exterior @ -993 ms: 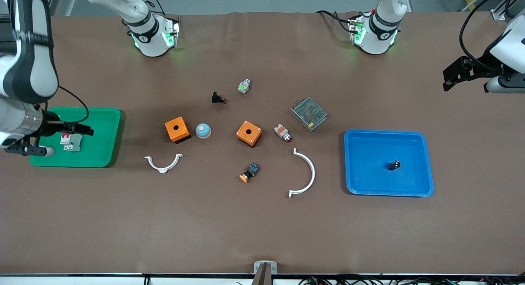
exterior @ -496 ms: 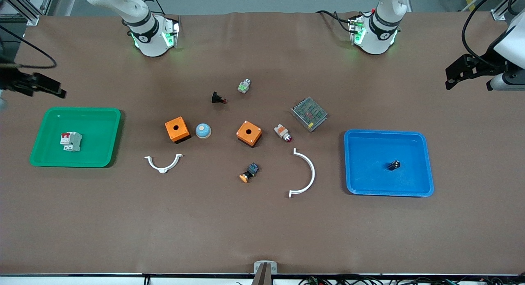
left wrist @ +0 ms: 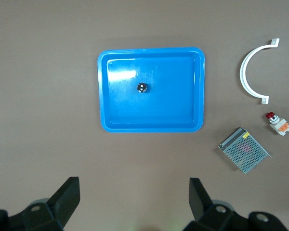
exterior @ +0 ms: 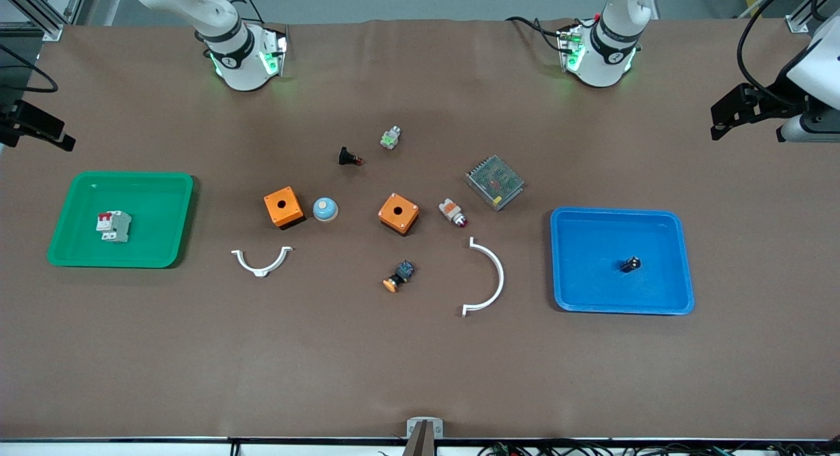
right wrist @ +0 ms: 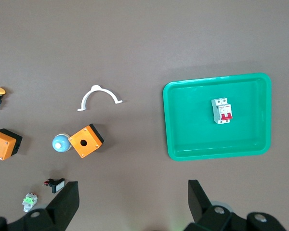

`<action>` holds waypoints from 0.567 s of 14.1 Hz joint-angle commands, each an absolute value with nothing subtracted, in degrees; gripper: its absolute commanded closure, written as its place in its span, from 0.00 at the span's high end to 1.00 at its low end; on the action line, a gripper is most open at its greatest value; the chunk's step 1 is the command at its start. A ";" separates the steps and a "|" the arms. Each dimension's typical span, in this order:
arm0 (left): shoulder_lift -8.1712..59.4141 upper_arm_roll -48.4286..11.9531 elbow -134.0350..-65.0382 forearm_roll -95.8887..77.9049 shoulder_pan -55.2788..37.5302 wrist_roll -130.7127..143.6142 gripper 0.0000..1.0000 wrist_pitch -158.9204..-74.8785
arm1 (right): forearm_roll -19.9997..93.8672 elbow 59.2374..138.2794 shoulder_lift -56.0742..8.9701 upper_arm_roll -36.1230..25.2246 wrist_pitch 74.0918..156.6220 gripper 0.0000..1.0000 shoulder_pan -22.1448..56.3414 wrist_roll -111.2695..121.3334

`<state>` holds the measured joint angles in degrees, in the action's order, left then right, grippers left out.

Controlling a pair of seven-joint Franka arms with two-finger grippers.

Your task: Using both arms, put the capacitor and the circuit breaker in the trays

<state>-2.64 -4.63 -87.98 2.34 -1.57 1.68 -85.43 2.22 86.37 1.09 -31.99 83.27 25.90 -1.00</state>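
Front view: the small white-grey circuit breaker with red toggles (exterior: 113,226) lies flat in the green plastic tray (exterior: 167,187) at the right arm's end of the brown table (exterior: 420,364). The tiny black cylindrical capacitor (exterior: 630,264) sits in the blue plastic tray (exterior: 577,223) at the left arm's end. Both parts look placed, so the step in hand seems to be clearing the arms away. The right gripper (exterior: 33,129) hangs at the table's edge, near the green tray; the left gripper (exterior: 745,111) hangs over bare table near the blue tray. To do this well, each arm should go up and outward, never sweeping low over its tray

Left wrist view: the left gripper's fingers (left wrist: 67,195) stand wide apart with nothing between them, high over bare table. The capacitor (left wrist: 142,87) rests near the middle of the blue tray (left wrist: 106,96), clear of its walls. A white curved plastic bracket (left wrist: 245,72) and a metal mesh-covered box (left wrist: 244,150) lie well apart from the tray

Right wrist view: the right gripper's fingers (right wrist: 67,199) are likewise spread and empty. The circuit breaker (right wrist: 221,110) lies inside the green tray (right wrist: 176,139), away from its rim
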 commanded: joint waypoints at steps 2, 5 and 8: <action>-3.95 -4.66 -88.33 1.49 -1.32 0.97 1.00 -84.20 | 1.76 84.55 0.09 -31.64 82.09 1.00 24.70 -1.32; -3.87 -4.31 -88.33 1.50 -1.32 1.05 1.00 -84.02 | 1.85 84.38 -0.09 -24.91 82.18 1.00 17.26 -1.32; -3.87 -4.04 -88.24 1.76 -1.32 1.05 1.00 -84.02 | 1.85 84.29 -0.79 -15.23 82.26 1.00 8.20 -1.32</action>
<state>-2.70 -4.30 -87.98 2.34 -1.49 1.68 -84.88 2.22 86.14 0.71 -21.28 83.23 14.05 -1.00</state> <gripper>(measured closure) 0.000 0.000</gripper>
